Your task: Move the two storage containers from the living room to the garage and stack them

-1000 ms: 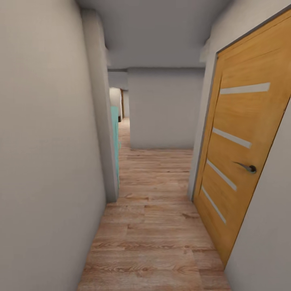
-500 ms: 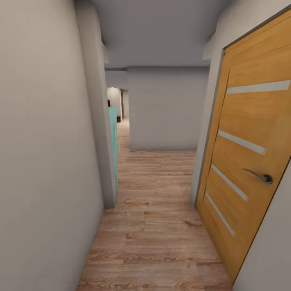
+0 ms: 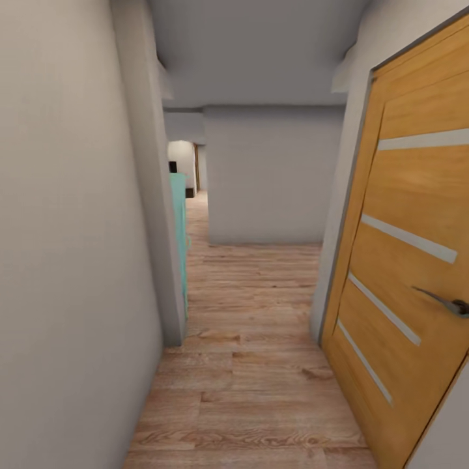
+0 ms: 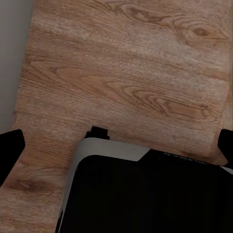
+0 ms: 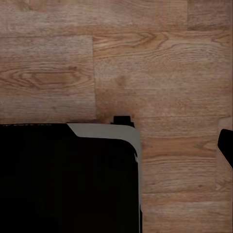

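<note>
Along a narrow hallway of wood-plank floor (image 3: 251,365), beside an oak door (image 3: 410,260), the robot was presumably travelling; both grippers hung wide open, empty. Containers' whereabouts: cannot tell.

— What surface is seen underfoot?

— A light wood plank floor (image 3: 251,365) is seen running from the bottom of the head view up the middle of the frame, where it is closed off by a grey wall at center. A narrower strip is continued toward the upper left (past a turquoise edge).

— Is anything found resting on it?

— In the head view, nothing loose is made out on the planks. In the left wrist view the plank floor (image 4: 126,73) is shown across the upper part of the frame, with the robot's dark base (image 4: 145,194) set over it at the bottom. The same planks (image 5: 145,58) are seen in the right wrist view, with the dark base (image 5: 68,179) at lower left.
</note>
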You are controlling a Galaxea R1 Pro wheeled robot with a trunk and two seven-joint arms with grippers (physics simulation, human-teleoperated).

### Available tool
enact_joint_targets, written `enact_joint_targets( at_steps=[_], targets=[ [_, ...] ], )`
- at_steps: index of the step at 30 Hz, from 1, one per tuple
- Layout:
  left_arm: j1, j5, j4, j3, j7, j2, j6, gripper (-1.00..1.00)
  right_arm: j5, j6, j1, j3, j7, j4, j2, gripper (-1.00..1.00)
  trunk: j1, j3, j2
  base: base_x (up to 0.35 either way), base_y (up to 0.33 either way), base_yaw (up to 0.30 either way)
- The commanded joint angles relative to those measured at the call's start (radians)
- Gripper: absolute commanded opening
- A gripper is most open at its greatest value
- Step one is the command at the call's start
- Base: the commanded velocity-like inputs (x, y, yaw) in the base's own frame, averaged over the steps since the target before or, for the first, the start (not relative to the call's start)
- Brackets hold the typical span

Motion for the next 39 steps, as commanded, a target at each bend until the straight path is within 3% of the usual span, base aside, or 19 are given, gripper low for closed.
enact_joint_targets(
  at_steps=[1, 18, 39],
  targets=[
    [0.000, 0.008, 0.001, -0.008, 0.001, 0.000, -0.003, 1.00, -0.002, -0.006, -0.001, -0.001, 0.004, 0.003, -0.001, 1.00, 0.001, 0.000, -0.001, 0.314, -0.090, 0.000],
    [0.000, 0.009, 0.001, -0.008, 0.000, 0.001, -0.004, 1.00, -0.002, -0.005, -0.001, -0.002, 0.004, 0.003, 0.000, 1.00, 0.001, 0.000, -0.001, 0.310, -0.104, 0.000],
    [0.000, 0.009, -0.001, -0.008, -0.001, 0.001, -0.003, 1.00, 0.004, -0.001, -0.001, 0.003, 0.004, 0.003, -0.001, 1.00, 0.001, 0.000, -0.001, 0.320, -0.004, 0.000]
  ],
)
